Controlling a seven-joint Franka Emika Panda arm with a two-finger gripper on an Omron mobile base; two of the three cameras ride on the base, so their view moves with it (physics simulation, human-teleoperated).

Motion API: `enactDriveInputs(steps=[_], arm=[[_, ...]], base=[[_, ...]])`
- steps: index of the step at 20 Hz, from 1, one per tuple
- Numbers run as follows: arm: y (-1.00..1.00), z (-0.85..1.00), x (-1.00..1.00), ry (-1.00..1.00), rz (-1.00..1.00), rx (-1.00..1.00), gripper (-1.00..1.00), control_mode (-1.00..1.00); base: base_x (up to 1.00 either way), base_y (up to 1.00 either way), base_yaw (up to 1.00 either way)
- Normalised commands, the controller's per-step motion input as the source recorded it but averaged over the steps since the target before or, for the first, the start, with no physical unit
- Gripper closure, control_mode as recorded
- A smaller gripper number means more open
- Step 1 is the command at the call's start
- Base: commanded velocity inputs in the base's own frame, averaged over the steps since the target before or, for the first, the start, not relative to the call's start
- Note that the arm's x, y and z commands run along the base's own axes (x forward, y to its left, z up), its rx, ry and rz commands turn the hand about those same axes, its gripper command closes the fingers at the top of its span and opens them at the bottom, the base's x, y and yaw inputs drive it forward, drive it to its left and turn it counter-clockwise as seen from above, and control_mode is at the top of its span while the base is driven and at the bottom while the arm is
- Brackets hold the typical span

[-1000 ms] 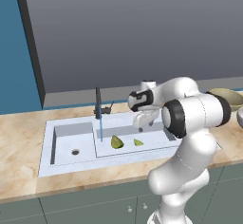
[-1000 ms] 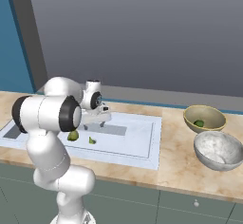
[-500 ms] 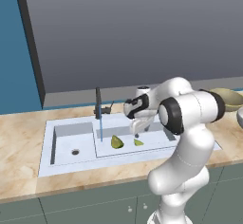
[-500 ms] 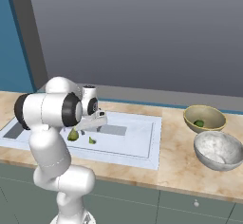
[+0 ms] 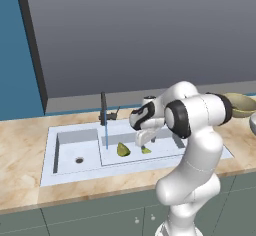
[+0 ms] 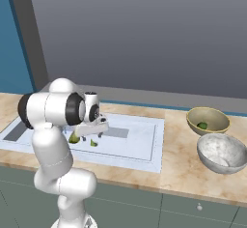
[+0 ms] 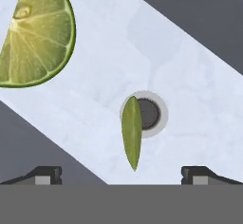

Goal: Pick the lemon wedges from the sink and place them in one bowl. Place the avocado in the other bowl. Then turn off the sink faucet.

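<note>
Kitchen wall stood grey behind the tabletop (image 5: 20, 145). Set into it, the sink (image 5: 165, 150) held both lemon wedges: the large one (image 5: 123, 150) near the faucet (image 5: 103, 109), the small one (image 7: 131, 133) lying over the drain. Above the small wedge hung the pincer (image 7: 121, 174), spread wide and holding nothing. Picking it was the step in hand; next, a descent and a closing.
</note>
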Motion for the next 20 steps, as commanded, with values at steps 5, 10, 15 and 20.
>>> enactDriveInputs(steps=[5,10,15,20], arm=[[0.00,-0.23,0.05,0.00,0.00,0.00,-1.00,-1.00],[0.01,-0.18,0.08,0.00,0.00,0.00,-1.00,-1.00],[0.00,-0.16,0.10,0.00,0.00,0.00,-1.00,-1.00],[0.00,-0.14,0.12,0.00,0.00,0.00,-1.00,-1.00]], base=[[0.00,0.00,0.00],[0.00,0.00,0.00],[0.00,0.00,0.00],[0.00,0.00,0.00]])
